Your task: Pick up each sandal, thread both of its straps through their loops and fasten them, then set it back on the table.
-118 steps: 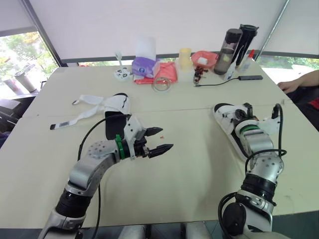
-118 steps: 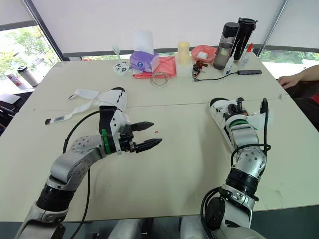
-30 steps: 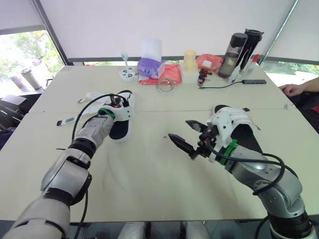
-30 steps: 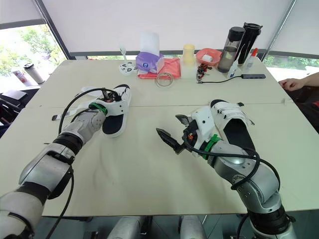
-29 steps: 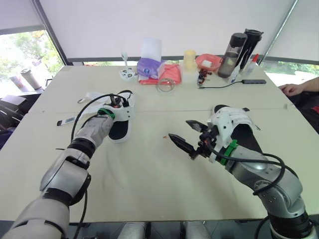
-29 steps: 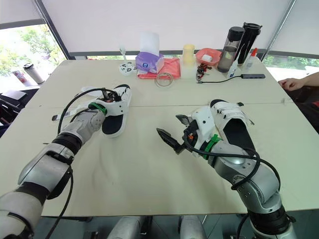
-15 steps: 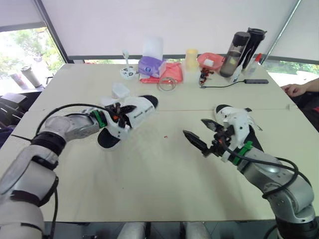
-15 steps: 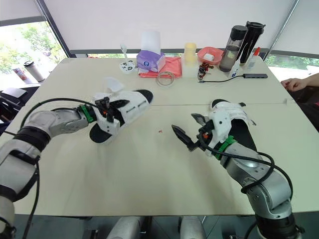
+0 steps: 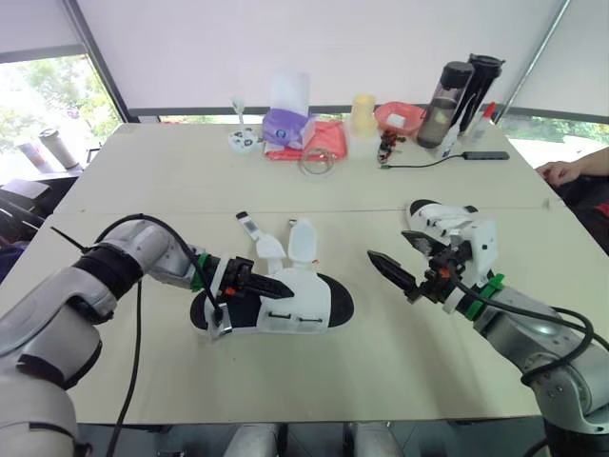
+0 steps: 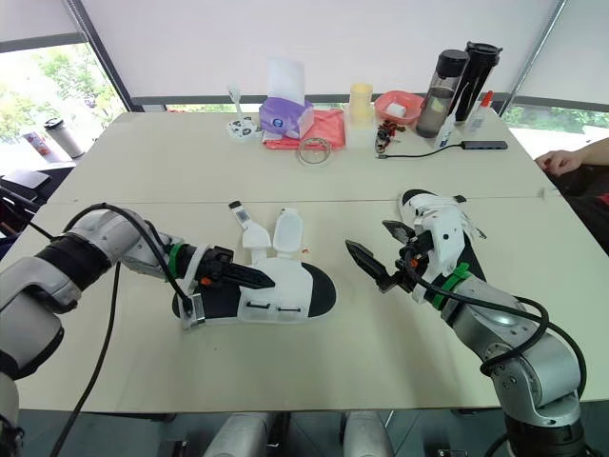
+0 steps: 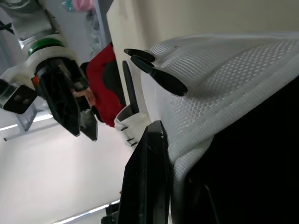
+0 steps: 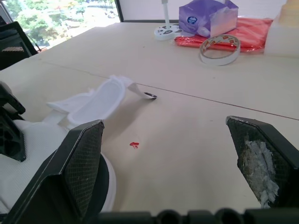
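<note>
1. Eye views: left gripper (image 9: 276, 283) is clamped on the sandal (image 9: 304, 309), which lies on the table (image 9: 143, 181). Its long axis runs from that gripper toward the spread-open right gripper (image 9: 387, 246).
2. Left wrist view: we see white mesh pinched between the fingers (image 11: 149, 177).
3. Right wrist view: loose straps (image 12: 100, 100) lie beyond its fingers.

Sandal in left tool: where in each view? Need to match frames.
Left eye: sandal lower centre.
Right eye: lower centre, slightly left.
Left wrist: its white mesh, close up.
Right wrist: its loose straps.
Shared landmark: tape roll behind it, eye and right wrist views.
</note>
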`<action>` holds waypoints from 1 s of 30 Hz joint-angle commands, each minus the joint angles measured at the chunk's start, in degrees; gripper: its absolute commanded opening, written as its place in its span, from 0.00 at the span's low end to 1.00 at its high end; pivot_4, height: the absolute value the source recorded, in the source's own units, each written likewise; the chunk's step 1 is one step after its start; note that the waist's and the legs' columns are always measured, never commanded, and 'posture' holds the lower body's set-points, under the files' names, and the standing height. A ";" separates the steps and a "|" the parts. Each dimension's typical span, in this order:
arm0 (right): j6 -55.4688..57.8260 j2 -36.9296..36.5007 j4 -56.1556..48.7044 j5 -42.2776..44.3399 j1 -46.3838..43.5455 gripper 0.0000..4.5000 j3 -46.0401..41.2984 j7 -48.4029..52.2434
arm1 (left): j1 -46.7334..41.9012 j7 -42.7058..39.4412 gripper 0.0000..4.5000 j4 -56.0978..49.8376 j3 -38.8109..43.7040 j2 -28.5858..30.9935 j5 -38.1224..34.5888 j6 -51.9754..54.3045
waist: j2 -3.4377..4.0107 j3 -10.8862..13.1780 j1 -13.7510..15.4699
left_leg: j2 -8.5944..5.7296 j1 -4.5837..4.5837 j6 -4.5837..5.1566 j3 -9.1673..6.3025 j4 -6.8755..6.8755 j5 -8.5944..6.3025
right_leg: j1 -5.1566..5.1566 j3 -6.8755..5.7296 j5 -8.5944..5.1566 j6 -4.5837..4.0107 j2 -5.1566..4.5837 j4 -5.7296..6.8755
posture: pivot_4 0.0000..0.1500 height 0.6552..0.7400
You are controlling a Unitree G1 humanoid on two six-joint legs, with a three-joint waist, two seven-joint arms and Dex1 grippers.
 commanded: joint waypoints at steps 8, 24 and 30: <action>-0.59 1.61 -1.86 -0.07 0.00 1.00 1.29 -1.23 | -5.17 11.50 0.01 4.98 -6.34 -4.76 5.17 8.00 | -0.02 -0.01 0.09 | -0.01 0.00 0.00 -0.05 0.26 0.00 | 0.14 -0.01 -0.02 0.03 0.01 0.05 | 1.00 1.00; -0.64 0.71 -0.17 -0.74 -1.01 1.00 1.99 0.56 | -4.10 4.41 1.00 8.64 -6.13 -5.69 -1.61 7.19 | -0.02 -0.02 0.02 | -0.01 0.00 0.00 -0.09 0.39 0.00 | 0.18 -0.03 -0.02 0.03 0.03 0.08 | 1.00 1.00; -0.88 -0.10 1.22 -1.44 -1.53 1.00 1.92 2.32 | -2.82 2.72 1.00 8.64 -4.45 -0.31 -4.75 5.61 | -0.02 -0.03 -0.28 | 0.00 0.00 0.00 -0.10 0.49 -0.01 | 0.20 -0.03 -0.01 0.03 0.05 0.11 | 1.00 1.00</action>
